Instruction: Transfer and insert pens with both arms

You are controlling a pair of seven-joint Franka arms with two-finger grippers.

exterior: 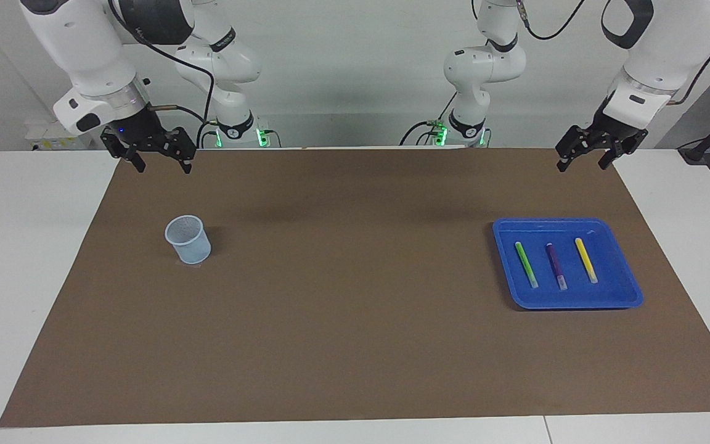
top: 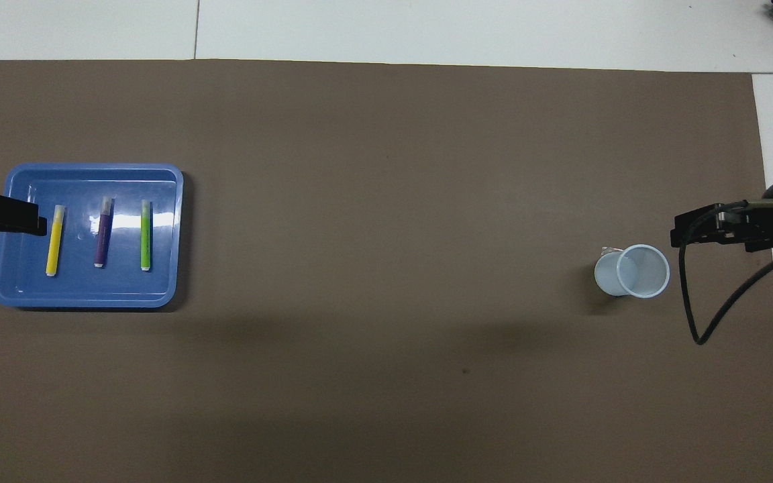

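Note:
Three pens lie side by side in a blue tray (exterior: 629, 295) toward the left arm's end: green (exterior: 526, 264), purple (exterior: 556, 266) and yellow (exterior: 585, 260). From overhead the same yellow (top: 55, 240), purple (top: 102, 232) and green (top: 145, 235) pens show in the tray (top: 91, 296). My left gripper (exterior: 583, 164) hangs open and empty in the air above the mat beside the tray, apart from the pens. My right gripper (exterior: 164, 168) is open too, raised above the mat's corner at the right arm's end, holding nothing.
A pale blue cup (exterior: 188, 239) stands upright on the brown mat (exterior: 355, 308) toward the right arm's end, and shows again from overhead (top: 635, 270). White table surface surrounds the mat. A black cable loops down from the right wrist.

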